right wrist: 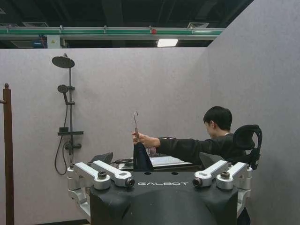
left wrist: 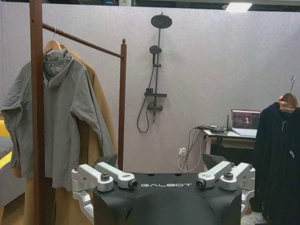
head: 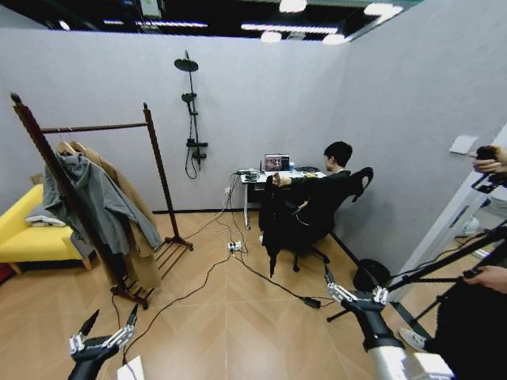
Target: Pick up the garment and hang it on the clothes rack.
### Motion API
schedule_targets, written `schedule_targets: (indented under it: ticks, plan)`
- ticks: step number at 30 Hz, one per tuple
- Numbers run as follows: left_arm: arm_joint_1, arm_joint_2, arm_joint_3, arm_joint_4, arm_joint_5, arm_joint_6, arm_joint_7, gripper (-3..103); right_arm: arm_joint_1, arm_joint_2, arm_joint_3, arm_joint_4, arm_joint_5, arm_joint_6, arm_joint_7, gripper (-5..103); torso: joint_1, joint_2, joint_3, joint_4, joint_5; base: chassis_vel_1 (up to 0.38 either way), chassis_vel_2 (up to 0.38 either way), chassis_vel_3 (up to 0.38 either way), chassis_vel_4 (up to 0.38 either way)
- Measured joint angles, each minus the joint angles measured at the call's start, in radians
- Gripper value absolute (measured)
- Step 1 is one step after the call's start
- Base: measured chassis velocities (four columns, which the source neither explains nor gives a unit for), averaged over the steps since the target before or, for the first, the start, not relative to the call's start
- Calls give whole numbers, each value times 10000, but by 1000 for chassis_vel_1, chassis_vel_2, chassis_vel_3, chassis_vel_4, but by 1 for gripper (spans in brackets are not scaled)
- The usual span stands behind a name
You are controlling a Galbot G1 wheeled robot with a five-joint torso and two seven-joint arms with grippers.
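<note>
The garment, long and black, hangs from a wooden hanger that a seated person's hand holds out beside the desk. It also appears as the garment and the garment, its hanger hook raised above the hand. The clothes rack stands at the left, a dark wooden frame carrying a grey hooded sweatshirt and a tan coat. One rack post is close to my left wrist. My left gripper is low at the front left, open and empty. My right gripper is low at the front right, open and empty, well short of the garment.
A yellow sofa sits behind the rack. Cables and a power strip trail across the wooden floor. A desk with a laptop stands by the back wall, next to a shower fixture. Tripod legs cross the right side.
</note>
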Motion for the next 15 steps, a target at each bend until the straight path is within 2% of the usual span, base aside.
schedule_targets:
  ticks: [15]
  plan:
    - [0,0,0,0,0,0,0,100,25,-52,47,141,176,-131,56,100,0,0,0,0,0,0,0,0,0]
